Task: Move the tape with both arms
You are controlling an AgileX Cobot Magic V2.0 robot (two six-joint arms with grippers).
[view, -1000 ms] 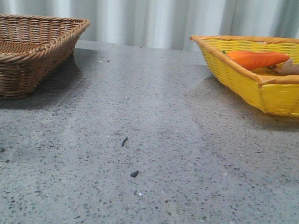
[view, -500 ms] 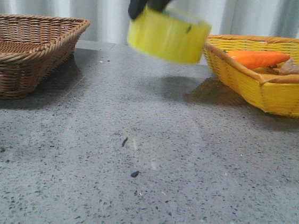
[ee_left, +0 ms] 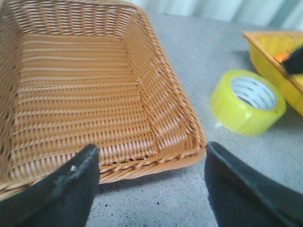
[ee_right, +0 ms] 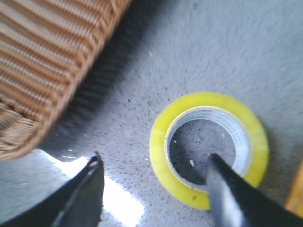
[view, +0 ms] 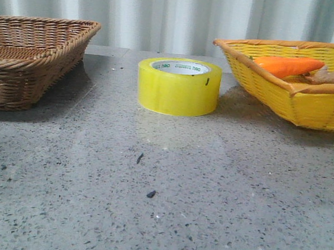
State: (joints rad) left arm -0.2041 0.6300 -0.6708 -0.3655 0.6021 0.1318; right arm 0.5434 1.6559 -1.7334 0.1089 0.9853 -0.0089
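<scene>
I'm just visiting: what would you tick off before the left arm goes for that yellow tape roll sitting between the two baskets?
1. The tape lies flat on the table, apart from both baskets: ok.
2. The right gripper is open and holds nothing: ok.
3. The right gripper is clear of the roll: cannot tell; one finger overlaps the core in the right wrist view.
4. The left gripper is open and empty: ok.
5. The brown basket is empty, ready to receive: ok.
6. Path from the left gripper to the roll: not clear, the brown basket's rim lies between them.

Left hand (ee_left: 149, 182) agape; right hand (ee_right: 154, 191) agape.
</scene>
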